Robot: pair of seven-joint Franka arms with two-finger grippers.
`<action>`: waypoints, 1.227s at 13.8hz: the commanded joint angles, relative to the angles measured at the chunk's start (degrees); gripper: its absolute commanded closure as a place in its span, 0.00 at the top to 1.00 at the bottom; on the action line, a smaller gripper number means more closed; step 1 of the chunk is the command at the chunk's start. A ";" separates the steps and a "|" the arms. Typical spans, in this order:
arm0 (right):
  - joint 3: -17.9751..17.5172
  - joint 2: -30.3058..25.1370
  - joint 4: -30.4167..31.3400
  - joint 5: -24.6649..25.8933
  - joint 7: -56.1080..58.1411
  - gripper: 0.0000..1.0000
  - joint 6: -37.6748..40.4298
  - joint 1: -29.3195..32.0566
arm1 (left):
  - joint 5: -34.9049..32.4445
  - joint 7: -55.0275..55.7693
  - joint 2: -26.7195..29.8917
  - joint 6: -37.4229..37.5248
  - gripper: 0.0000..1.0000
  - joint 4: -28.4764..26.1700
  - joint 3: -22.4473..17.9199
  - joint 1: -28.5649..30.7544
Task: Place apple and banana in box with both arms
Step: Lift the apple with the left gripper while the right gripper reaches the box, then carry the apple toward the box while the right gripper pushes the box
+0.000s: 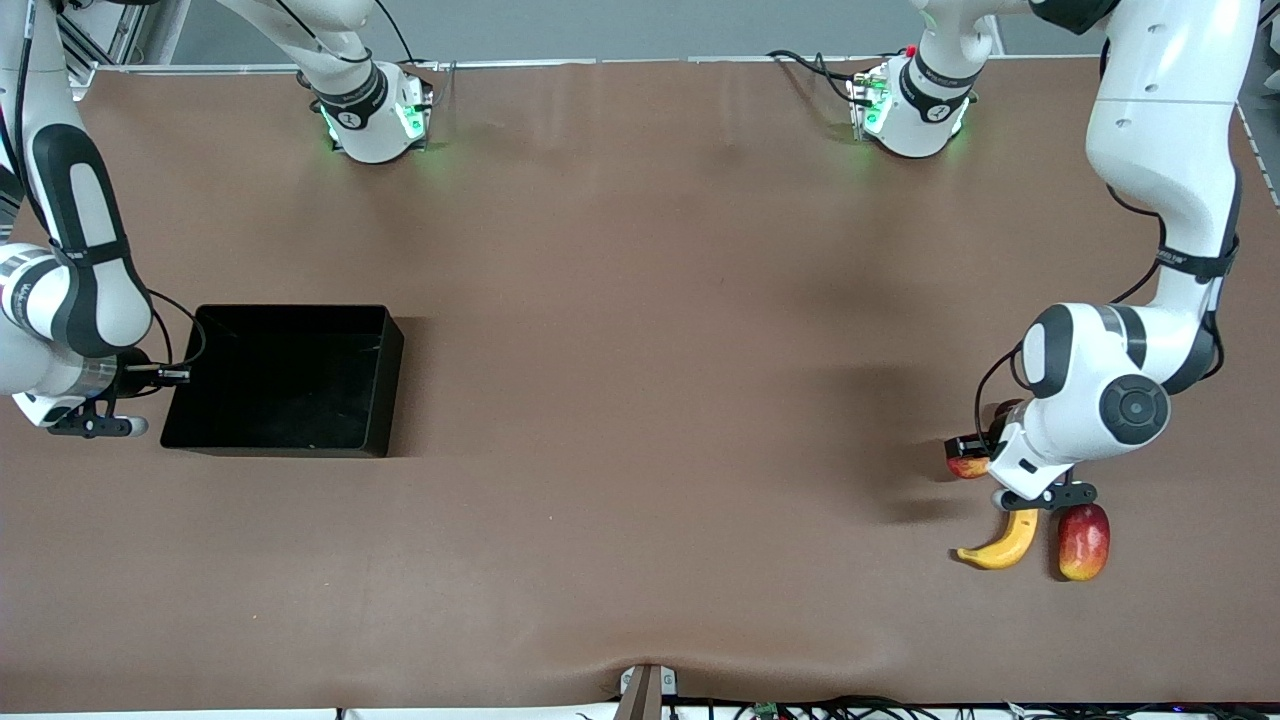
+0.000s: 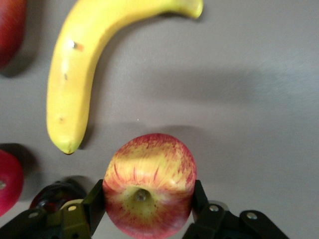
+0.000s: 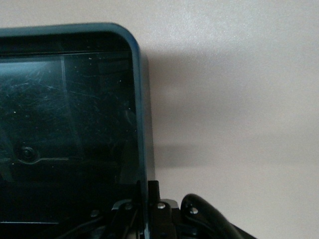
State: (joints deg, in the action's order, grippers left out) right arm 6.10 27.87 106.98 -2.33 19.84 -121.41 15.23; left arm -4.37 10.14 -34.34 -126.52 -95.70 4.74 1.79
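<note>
The red-and-yellow apple [image 2: 149, 174] is held above the brown table at the left arm's end, and only part of it shows under the hand [image 1: 968, 466]. My left gripper [image 2: 148, 196] is shut on it, with a finger pressed to each side. The yellow banana [image 1: 1000, 545] lies beside the apple, nearer the front camera, curving past it [image 2: 75, 74]. The black box [image 1: 290, 385] sits at the right arm's end and holds nothing. My right gripper [image 1: 175, 376] is shut on the box's end wall, and the rim [image 3: 142, 99] runs between its fingers [image 3: 148, 189].
An elongated red-yellow fruit [image 1: 1083, 541] lies next to the banana, toward the table's end. A plain pinkish-red round fruit [image 2: 7, 181] sits close to the left gripper. The brown table [image 1: 640, 350] spreads wide between the box and the fruits.
</note>
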 commanded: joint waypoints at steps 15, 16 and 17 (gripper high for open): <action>-1.35 -5.90 -12.76 -12.25 -15.33 0.00 23.95 -21.28 | -0.29 7.86 7.88 15.25 0.00 6.49 10.54 -0.29; -1.44 -5.81 -12.76 -12.61 -17.54 0.00 22.81 -23.04 | -0.55 9.10 8.49 16.03 0.00 6.40 11.33 -0.20; -1.44 -5.72 -12.76 -13.05 -20.78 0.00 21.49 -25.06 | -0.55 9.55 8.85 16.91 0.00 6.58 11.69 -0.20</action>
State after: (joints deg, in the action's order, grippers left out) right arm 4.12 22.65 94.58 -12.97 3.42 -99.08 -7.25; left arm -4.36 17.99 -27.35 -111.83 -88.94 15.50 1.23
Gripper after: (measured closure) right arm 0.943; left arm 0.291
